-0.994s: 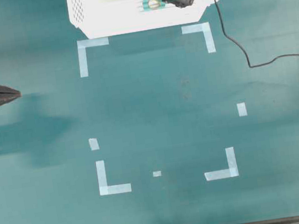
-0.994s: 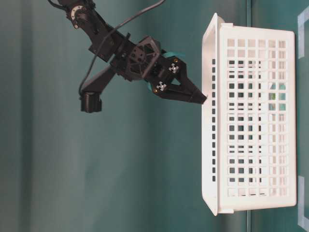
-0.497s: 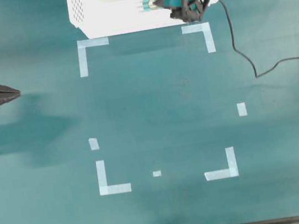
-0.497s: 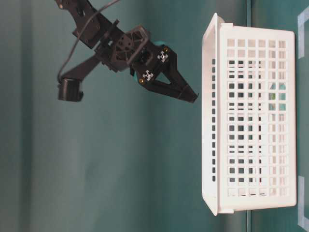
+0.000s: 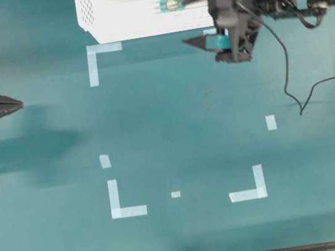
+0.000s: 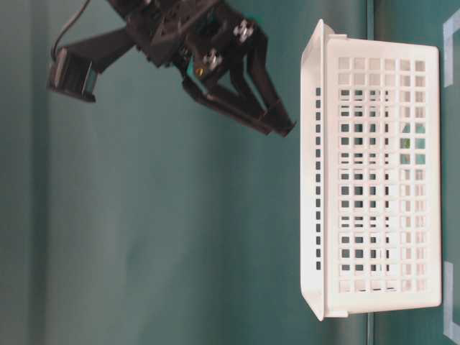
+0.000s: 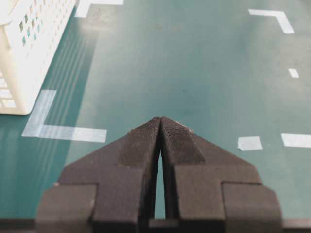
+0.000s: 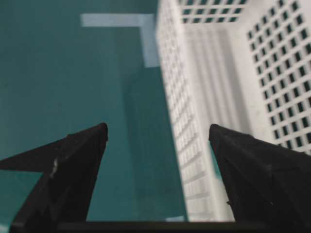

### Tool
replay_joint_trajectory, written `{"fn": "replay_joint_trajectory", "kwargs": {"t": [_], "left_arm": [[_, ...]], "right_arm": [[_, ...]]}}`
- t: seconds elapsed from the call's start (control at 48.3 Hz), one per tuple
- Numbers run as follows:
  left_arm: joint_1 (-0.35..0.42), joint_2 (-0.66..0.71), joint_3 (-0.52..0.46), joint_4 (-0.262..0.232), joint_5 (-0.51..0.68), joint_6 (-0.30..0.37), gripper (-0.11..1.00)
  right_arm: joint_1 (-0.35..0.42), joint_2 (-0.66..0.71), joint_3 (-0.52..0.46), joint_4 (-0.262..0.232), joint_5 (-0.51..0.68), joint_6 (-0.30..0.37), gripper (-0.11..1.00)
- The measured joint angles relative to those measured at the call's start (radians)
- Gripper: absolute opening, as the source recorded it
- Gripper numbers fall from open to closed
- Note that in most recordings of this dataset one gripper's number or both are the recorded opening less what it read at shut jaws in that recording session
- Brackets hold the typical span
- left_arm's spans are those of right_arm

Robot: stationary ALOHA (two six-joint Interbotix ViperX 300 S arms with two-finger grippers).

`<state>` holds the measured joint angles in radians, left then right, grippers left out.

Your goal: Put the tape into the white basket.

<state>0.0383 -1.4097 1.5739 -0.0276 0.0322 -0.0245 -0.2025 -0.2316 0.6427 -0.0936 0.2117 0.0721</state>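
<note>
Your right gripper [image 5: 199, 18] has pulled back from the white basket [image 5: 102, 16] at the bench's far edge, jaws wide and empty. The tape [image 5: 171, 2] lies inside; only retreat remains. Left gripper [image 7: 159, 127] closed, empty.

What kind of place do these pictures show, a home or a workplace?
Probably a robotics lab test bench, not a home. A bare teal tabletop carries pale tape corner marks outlining a work zone, two black robot arms face it, and the only household item is a white basket.
</note>
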Motion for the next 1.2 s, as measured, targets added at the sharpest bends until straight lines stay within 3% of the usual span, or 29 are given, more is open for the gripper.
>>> {"fn": "replay_joint_trajectory", "kwargs": {"t": [0.414,0.787,1.201], "left_arm": [[0.011,-0.002,0.000,0.000,0.000,-0.002,-0.11],[0.015,-0.002,0.000,0.000,0.000,-0.002,-0.11],[0.017,-0.002,0.002,0.000,-0.002,-0.002,-0.11]], "right_arm": [[0.107,-0.054,0.092,0.000,-0.051,0.000,0.90],[0.110,-0.244,0.202,0.000,-0.077,0.000,0.90],[0.110,-0.462,0.393,0.000,-0.230,0.000,0.90]]}}
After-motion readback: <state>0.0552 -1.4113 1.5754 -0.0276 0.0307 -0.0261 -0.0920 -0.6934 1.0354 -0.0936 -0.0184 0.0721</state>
